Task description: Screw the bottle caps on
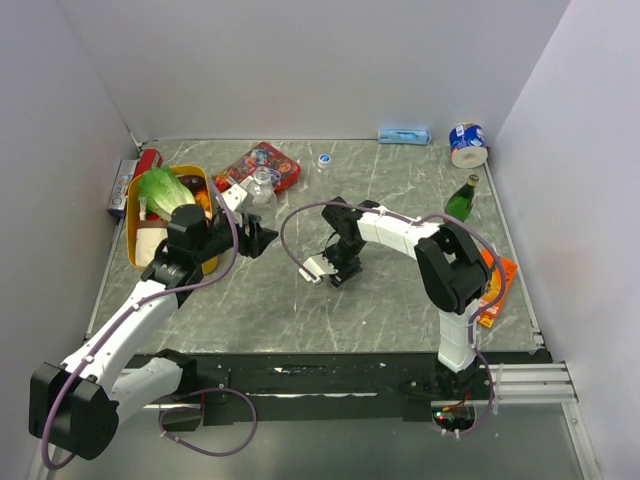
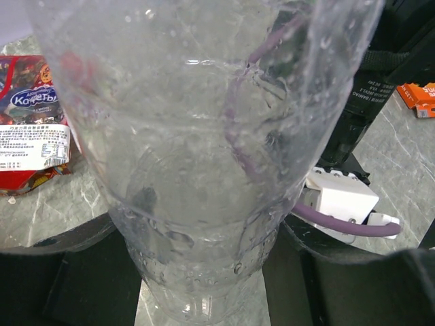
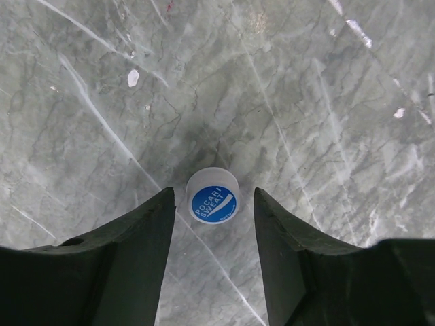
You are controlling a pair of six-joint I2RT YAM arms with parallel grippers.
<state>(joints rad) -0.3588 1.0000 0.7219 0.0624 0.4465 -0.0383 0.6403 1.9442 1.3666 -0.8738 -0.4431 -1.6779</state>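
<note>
Droplets [image 2: 325,42], seemingly inside clear bottle [image 2: 204,176]

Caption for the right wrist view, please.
Right gripper, jaws open, straddles a blue bottle cap on the marble table.

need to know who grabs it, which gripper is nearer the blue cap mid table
Right. The right gripper straddles the blue cap; the left gripper is to its left, holding a clear bottle.

A grey marbled table [image 1: 400,300] is seen. On it are placed a yellow basket [image 1: 131,235] at 9 o'clock, a red packet [image 1: 265,160] at 11, a blue bottle cap [image 1: 323,160] at 12, a tin [image 1: 467,143] at 1, a green bottle [image 1: 461,198] at 2 and an orange packet [image 1: 497,285] at 4. A second cap [image 3: 213,204] is laid near the centre.
</note>
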